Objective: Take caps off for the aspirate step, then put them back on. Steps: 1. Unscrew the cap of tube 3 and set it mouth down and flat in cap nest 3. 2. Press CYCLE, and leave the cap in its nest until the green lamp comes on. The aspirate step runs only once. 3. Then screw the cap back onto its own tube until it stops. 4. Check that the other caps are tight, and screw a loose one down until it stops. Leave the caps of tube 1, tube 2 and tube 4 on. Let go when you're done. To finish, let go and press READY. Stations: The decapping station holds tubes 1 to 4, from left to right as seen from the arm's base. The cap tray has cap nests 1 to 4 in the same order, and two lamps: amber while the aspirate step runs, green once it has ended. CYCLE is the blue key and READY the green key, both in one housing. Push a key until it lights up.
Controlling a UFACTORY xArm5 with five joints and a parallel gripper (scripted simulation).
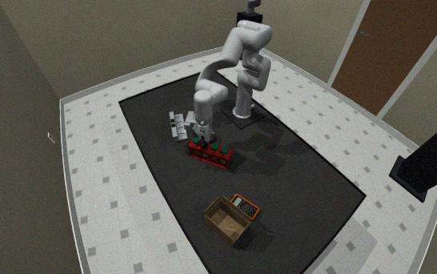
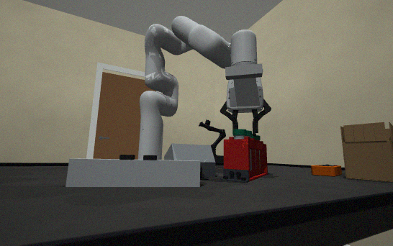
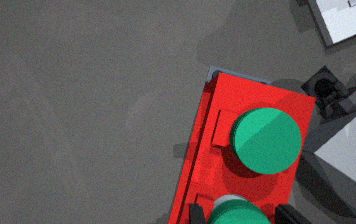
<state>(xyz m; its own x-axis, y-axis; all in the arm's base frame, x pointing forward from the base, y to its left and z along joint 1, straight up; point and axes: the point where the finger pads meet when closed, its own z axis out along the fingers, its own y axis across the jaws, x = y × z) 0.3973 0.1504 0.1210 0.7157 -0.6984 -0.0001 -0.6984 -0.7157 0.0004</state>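
Observation:
The red decapping station (image 1: pixel 210 153) stands on the dark mat in front of the arm and holds four tubes with green caps. My gripper (image 2: pixel 245 126) points straight down over tube 3's cap (image 3: pixel 237 214). Its fingers stand on either side of that cap, slightly apart from it, so the gripper is open. In the wrist view the cap sits at the bottom edge between the two dark fingertips, with a grey tube rim showing beside it. Tube 4's cap (image 3: pixel 266 140) is in full view on the rack's end. The white cap tray (image 1: pixel 178 126) lies just behind the rack.
A grey wedge-shaped housing (image 2: pixel 188 152) and a small black jointed object (image 2: pixel 213 132) stand close beside the rack. An open cardboard box (image 1: pixel 226 220) and an orange meter (image 1: pixel 245 205) lie farther out on the mat. The arm's base (image 1: pixel 242 112) is behind the rack.

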